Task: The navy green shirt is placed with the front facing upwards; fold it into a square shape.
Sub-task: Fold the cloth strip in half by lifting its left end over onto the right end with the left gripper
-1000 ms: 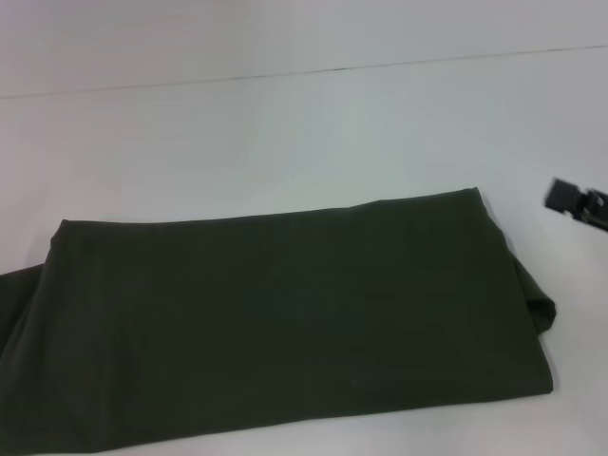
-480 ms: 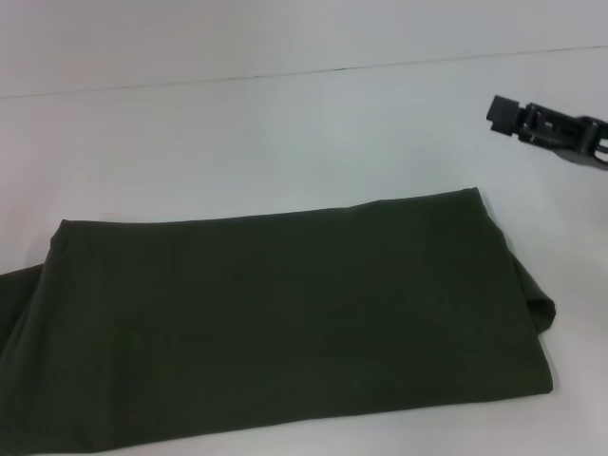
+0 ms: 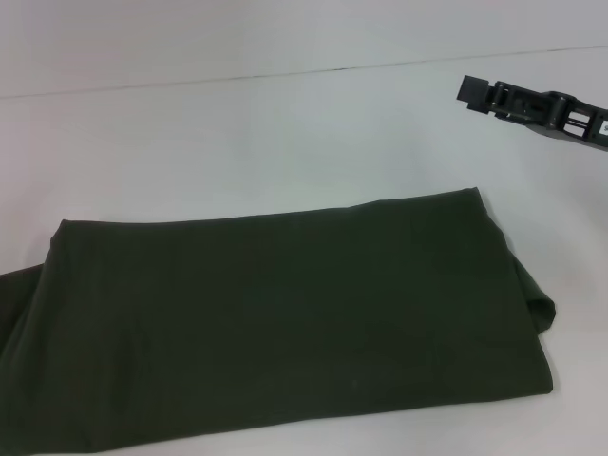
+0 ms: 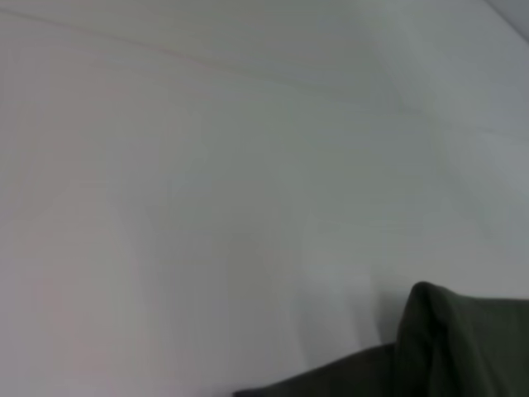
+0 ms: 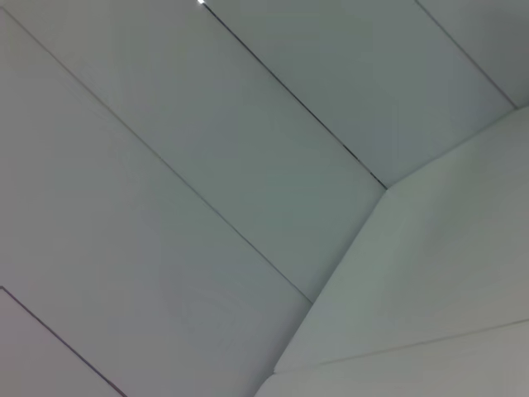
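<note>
Shirt [image 3: 275,328] lying on the near worktop [image 3: 237,142], already folded into a long plain-side-up band; still too wide for a square, one cross fold left. Right gripper [image 3: 472,92] raised far right, jaws unclear. Left gripper unseen.

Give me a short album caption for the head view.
Folded navy green shirt lies on the white table; right gripper hovers beyond it.

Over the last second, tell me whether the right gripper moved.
Yes. The right gripper has risen and moved farther in over the table, away from the navy green shirt's unmoved right edge.
</note>
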You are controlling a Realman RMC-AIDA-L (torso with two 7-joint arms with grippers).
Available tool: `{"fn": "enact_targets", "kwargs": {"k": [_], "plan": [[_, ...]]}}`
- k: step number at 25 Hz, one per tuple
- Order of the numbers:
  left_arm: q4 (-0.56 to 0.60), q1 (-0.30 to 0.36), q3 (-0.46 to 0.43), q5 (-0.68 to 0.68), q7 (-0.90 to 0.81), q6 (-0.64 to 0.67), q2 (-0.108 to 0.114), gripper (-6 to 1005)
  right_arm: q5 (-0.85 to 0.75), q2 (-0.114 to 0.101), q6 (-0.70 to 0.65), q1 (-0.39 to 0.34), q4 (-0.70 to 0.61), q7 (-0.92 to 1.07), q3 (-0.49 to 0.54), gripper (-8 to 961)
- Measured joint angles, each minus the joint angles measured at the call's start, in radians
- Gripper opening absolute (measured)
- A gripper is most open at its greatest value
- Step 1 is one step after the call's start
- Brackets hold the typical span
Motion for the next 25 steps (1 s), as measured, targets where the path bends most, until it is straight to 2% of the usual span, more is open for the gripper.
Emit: {"fn": "enact_targets", "kwargs": {"k": [25], "plan": [[-0.065, -0.034, 0.049, 0.069, -0.039, -0.082, 0.006, 947, 0.000, 0.002, 0.001, -0.001, -0.001, 0.010, -0.008, 887]]}}
